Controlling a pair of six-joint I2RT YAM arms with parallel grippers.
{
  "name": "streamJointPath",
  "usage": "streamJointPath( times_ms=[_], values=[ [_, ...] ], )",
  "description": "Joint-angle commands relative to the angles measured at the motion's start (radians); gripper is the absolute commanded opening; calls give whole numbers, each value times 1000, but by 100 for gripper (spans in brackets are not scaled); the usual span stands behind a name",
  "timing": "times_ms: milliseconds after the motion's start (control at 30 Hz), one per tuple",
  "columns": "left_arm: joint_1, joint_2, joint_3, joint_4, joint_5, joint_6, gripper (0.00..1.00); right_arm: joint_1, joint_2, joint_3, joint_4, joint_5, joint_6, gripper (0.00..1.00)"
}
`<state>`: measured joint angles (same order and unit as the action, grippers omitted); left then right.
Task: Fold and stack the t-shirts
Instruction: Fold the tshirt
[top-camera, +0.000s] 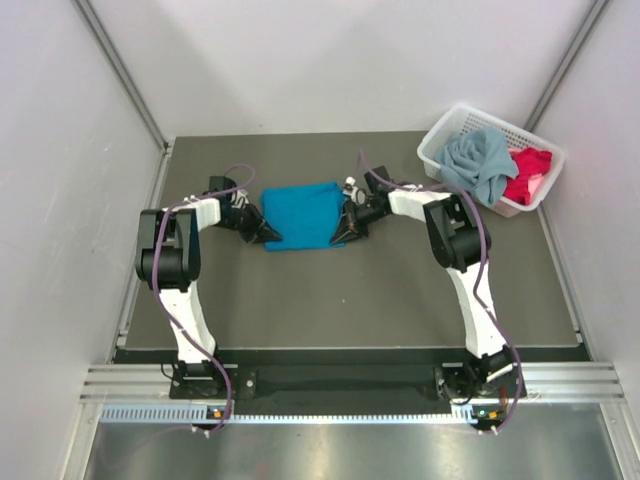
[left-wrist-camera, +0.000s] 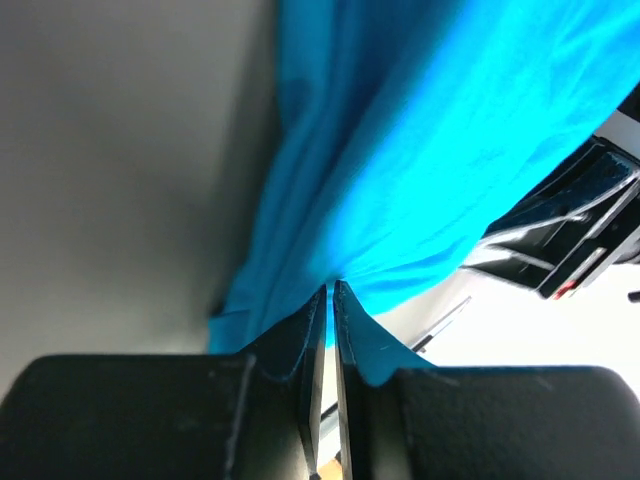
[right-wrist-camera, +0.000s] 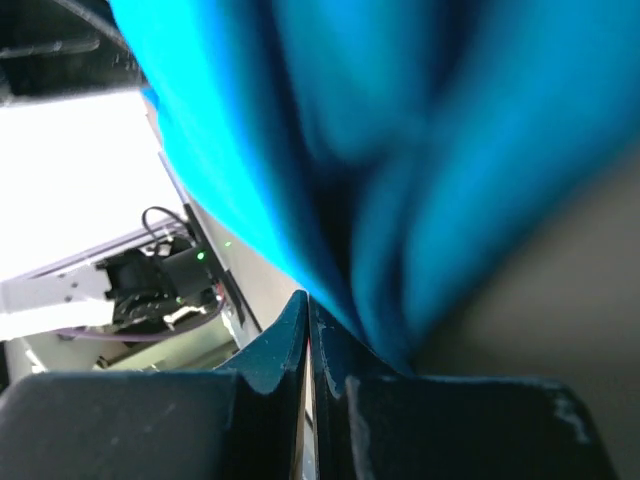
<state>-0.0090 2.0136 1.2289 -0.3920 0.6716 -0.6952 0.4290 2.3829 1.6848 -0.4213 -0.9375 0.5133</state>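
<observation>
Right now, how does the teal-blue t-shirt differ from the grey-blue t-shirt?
The teal-blue t-shirt is folded into a rectangle on the table; the grey-blue t-shirt is crumpled in the white basket. The teal-blue one is pinched by the left gripper and right gripper; the grey-blue one is untouched. Both are plain-coloured cloth.

Left claw (top-camera: 269, 233) pinched closed; right claw (top-camera: 338, 232) likewise; arms angled inward.

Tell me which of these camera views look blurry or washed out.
Top view: sharp and evenly lit. Left wrist view: the teal shirt is fairly crisp, but the lower right background is blown out white. Right wrist view: the shirt is smeared by blur, and the left side is overexposed.
</observation>
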Motion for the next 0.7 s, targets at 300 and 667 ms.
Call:
streamJointPath(
  times_ms=[300,667],
  values=[
    [38,-133,-39,65,167,12,16,-23,-177,-4,-36,60,-73,0],
    [15,-64,-94,122,168,-58,15,103,-40,153,113,2,140,0]
  ],
)
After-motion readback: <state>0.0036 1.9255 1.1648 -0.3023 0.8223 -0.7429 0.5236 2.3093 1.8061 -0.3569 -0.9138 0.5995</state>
